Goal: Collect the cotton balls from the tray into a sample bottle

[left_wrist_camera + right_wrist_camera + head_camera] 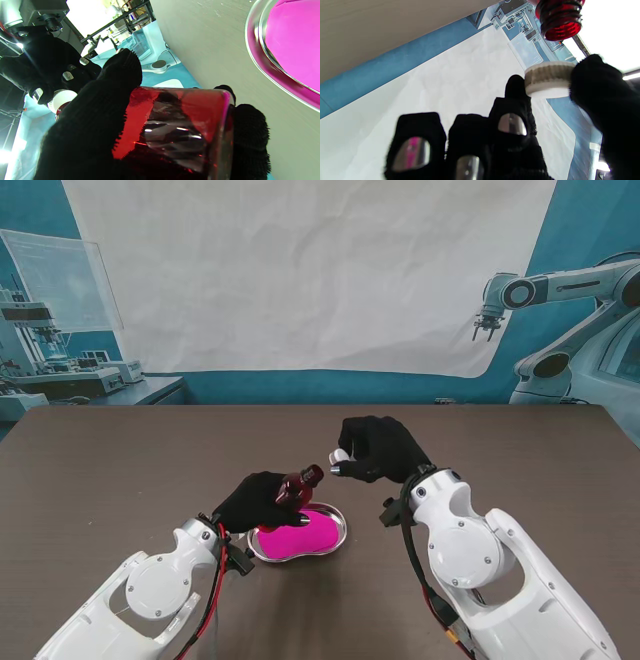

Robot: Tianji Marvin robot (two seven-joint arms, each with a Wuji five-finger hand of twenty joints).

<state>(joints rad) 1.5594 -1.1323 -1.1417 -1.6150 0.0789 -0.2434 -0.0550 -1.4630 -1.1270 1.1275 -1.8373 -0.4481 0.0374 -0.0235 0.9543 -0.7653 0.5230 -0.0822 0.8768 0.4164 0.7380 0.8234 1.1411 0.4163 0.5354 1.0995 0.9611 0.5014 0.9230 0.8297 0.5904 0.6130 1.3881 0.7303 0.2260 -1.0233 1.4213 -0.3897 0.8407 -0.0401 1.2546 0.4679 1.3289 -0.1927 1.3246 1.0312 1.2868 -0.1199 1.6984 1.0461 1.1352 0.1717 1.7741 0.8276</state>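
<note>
Here the black-gloved left hand (258, 498) grips one red translucent glass sample bottle (299, 485), tilted above one kidney-shaped steel tray (338, 538) with a magenta liner; the black-gloved right hand (378, 448) pinches one white ribbed cap (340, 457) just beyond the bottle's open mouth.

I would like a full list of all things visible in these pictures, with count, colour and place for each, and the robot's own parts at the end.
table: one, dark brown, under everything.
tray: one, silver kidney-shaped rim with bright pink inside, on the table near me, between the arms; no cotton balls can be made out.
sample bottle: one, red see-through, tilted, lifted over the tray, threaded mouth uncovered.
cap: one, white, ribbed, apart from the bottle mouth.
backdrop: one, white sheet with blue laboratory poster, behind the table.
left hand: one, black glove, closed around the bottle.
right hand: one, black glove, pinching the cap.
</note>
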